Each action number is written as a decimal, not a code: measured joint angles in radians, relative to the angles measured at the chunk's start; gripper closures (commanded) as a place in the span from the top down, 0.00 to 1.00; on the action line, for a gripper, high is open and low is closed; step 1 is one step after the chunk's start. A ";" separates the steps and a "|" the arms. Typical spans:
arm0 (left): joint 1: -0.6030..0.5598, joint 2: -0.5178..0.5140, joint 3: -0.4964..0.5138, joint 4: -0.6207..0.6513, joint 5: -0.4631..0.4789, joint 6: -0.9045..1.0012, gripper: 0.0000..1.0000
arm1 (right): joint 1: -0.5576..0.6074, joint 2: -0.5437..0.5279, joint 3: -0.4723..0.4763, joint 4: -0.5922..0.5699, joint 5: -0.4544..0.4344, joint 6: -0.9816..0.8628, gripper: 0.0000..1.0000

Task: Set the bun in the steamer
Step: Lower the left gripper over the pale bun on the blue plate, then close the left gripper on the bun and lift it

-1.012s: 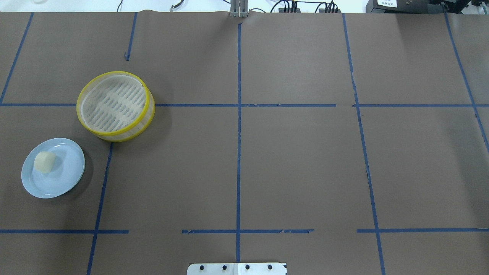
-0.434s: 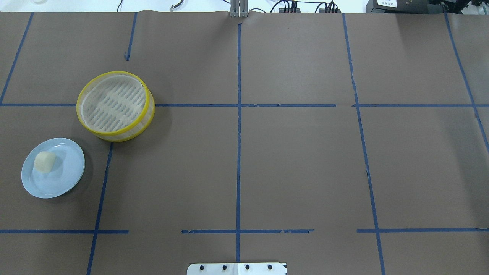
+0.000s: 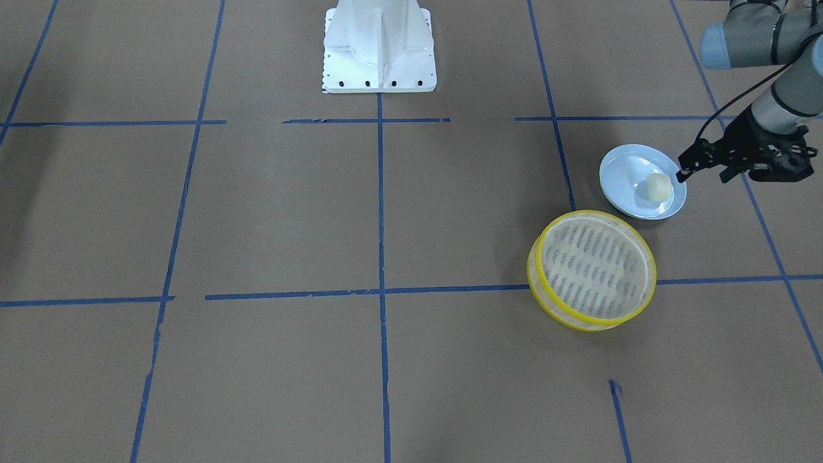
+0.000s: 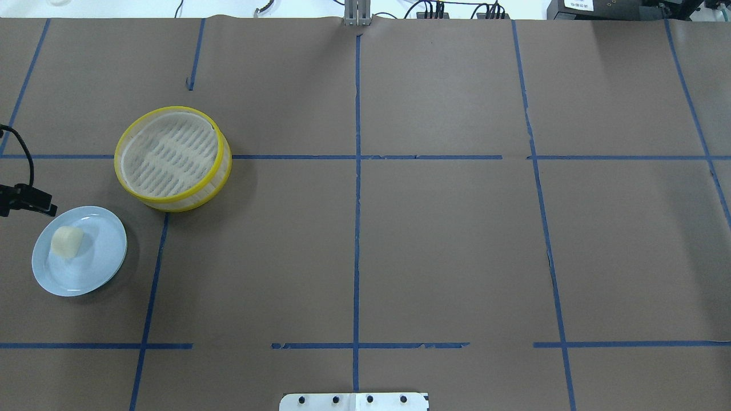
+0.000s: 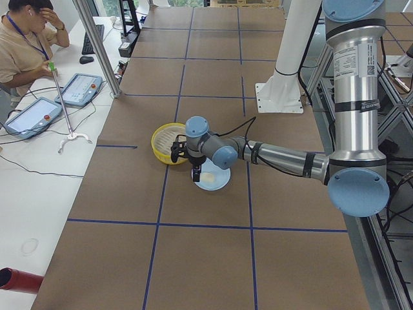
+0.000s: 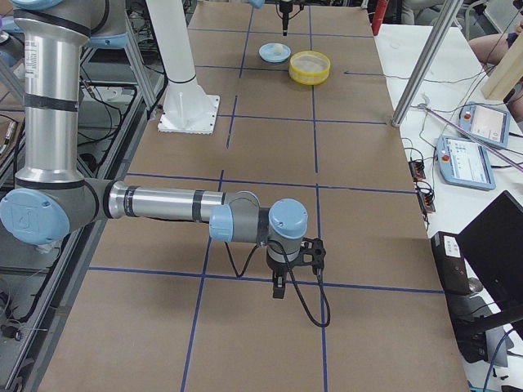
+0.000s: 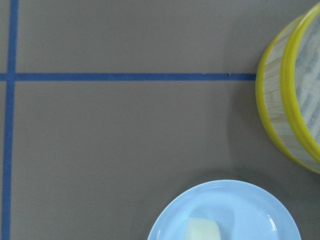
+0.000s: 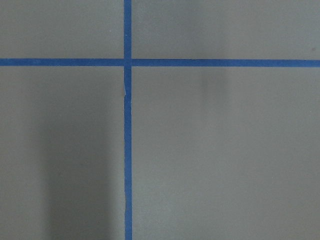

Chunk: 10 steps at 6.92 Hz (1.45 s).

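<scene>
The bun is a small cream-white lump lying on the left part of a pale blue plate. The yellow-rimmed steamer stands empty just beyond the plate, to its right. In the front-facing view the bun sits on the plate beside the steamer. My left gripper hovers above the plate's outer edge, close to the bun, fingers open and empty. Its tip shows at the overhead view's left edge. The left wrist view shows bun, plate and steamer. My right gripper hangs far from them; it is empty, but I cannot tell whether it is open or closed.
The table is covered in brown paper with blue tape lines. The white robot base stands at the middle of the table's robot side. An operator sits at a side desk with tablets.
My left gripper has come into the overhead view at the left edge, beside the plate. The bun, plate and steamer have not moved.
</scene>
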 measured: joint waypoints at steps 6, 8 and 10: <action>0.124 -0.010 0.073 -0.072 0.048 -0.046 0.90 | 0.000 0.000 0.000 0.000 0.000 0.000 1.00; 0.138 -0.014 0.088 -0.076 0.047 -0.040 0.89 | 0.000 0.000 0.000 0.000 0.000 0.000 1.00; 0.142 -0.030 0.110 -0.076 0.047 -0.037 0.84 | 0.000 0.000 0.000 0.000 0.000 0.000 1.00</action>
